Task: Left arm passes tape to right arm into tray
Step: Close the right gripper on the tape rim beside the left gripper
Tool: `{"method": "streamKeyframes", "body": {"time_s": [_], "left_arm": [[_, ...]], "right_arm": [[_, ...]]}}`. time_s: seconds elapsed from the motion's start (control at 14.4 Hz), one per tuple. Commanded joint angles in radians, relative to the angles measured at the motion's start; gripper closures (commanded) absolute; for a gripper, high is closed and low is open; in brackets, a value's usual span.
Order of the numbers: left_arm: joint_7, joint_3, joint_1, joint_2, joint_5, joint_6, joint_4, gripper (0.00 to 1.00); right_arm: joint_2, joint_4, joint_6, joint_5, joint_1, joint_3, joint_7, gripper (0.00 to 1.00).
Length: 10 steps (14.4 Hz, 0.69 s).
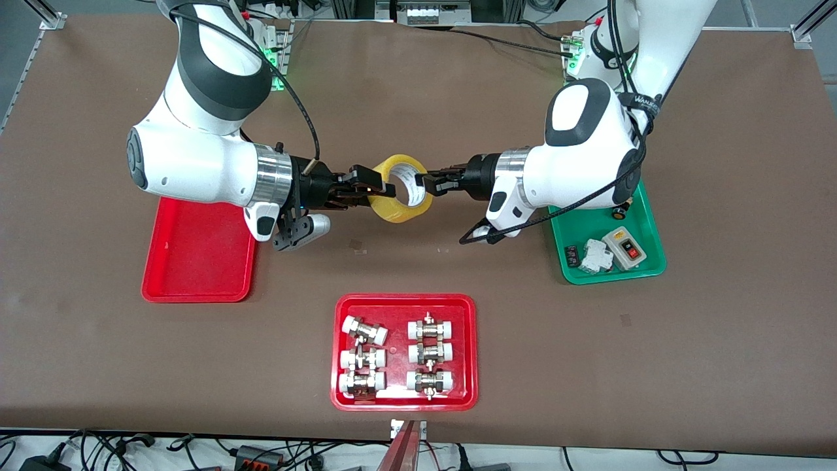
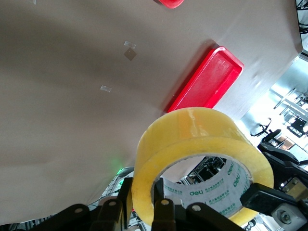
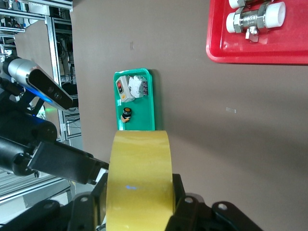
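Both our pincers pinch the tape (image 1: pixel 400 188) mid-frame: left pincer (image 1: pixel 433 183), right pincer (image 1: pixel 379 190). We should let go with the left first, then carry it to the tray (image 1: pixel 196 255).

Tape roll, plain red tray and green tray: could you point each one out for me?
tape (image 1: pixel 391 208), front view, on its yellow outer band.
plain red tray (image 1: pixel 196 261), front view, on its bare floor.
green tray (image 1: pixel 644 216), front view, on its bare floor.
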Motion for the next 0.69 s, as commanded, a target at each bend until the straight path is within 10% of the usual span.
{"method": "streamKeyframes", "body": {"time_s": [0.0, 0.07, 0.14, 0.63], "left_arm": [[-0.007, 0.002, 0.005, 0.011, -0.039, -0.008, 0.031, 0.8], [0.004, 0.003, 0.009, 0.012, -0.056, -0.008, 0.031, 0.28], [0.005, 0.003, 0.008, 0.01, -0.053, -0.008, 0.031, 0.0], [0.007, 0.011, 0.02, -0.002, -0.032, -0.023, 0.031, 0.0]], "right_arm": [[-0.002, 0.009, -0.022, 0.004, -0.012, -0.001, 0.008, 0.77], [-0.002, 0.009, -0.022, 0.004, -0.012, -0.003, 0.008, 0.77], [-0.002, 0.009, -0.022, 0.004, -0.012, -0.003, 0.005, 0.77], [0.004, 0.006, -0.024, -0.008, -0.009, -0.001, -0.008, 0.77]]}}
